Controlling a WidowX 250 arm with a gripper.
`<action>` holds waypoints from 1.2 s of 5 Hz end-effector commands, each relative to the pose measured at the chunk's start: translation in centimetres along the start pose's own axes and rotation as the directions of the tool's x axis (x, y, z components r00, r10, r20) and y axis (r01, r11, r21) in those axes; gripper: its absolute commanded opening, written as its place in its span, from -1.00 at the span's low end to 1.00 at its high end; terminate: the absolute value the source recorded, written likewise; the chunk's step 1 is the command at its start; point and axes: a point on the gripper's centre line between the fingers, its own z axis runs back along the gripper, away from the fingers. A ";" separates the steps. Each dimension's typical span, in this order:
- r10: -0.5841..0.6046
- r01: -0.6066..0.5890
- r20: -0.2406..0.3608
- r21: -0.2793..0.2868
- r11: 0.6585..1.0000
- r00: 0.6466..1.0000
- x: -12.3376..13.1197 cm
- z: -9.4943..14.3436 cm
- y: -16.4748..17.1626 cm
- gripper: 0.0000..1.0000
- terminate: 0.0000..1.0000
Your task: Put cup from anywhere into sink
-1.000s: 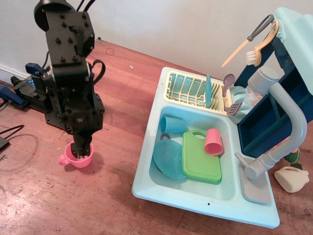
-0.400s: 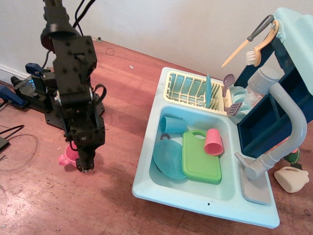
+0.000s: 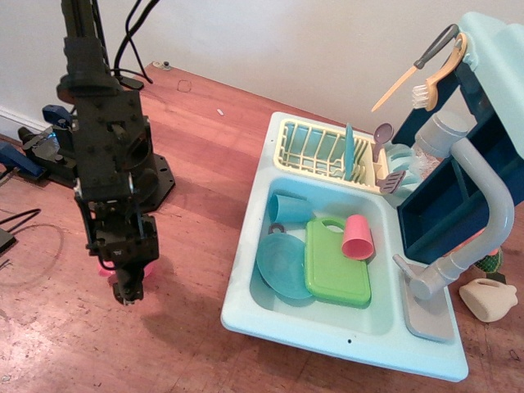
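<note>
The hot-pink cup (image 3: 103, 265) is almost wholly hidden behind my gripper (image 3: 128, 291) on the wooden floor left of the sink. Only pink slivers show on either side of the gripper body. The black gripper points down with its fingers close together, and I cannot see whether they hold the cup. The pale aqua sink (image 3: 246, 270) stands to the right. Its basin holds a light-blue cup (image 3: 288, 208), a blue plate (image 3: 282, 266), a green cutting board (image 3: 336, 266) and a salmon-pink tumbler (image 3: 358, 237).
A pale yellow dish rack (image 3: 315, 151) sits at the sink's back and a grey faucet (image 3: 483, 213) at its right. A beige toy (image 3: 488, 299) lies far right. The arm's black base (image 3: 57, 160) and cables are at the left.
The gripper has moved left and down in the picture. The cup, plainly seen a second ago under the fingers, is now nearly covered by the gripper.
</note>
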 end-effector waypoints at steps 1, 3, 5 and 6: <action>0.006 -0.006 0.002 -0.041 0.999 1.000 -0.1 -1.4 -0.9 1.00 -1.00; -0.026 0.025 -0.021 -0.019 0.999 0.999 0.8 -1.7 -0.7 1.00 -1.00; -0.079 0.080 -0.041 0.015 0.997 0.996 1.8 -1.5 -0.8 -1.00 -1.00; -0.111 0.112 -0.038 0.031 0.993 0.993 2.5 -1.3 -1.1 -1.00 -1.00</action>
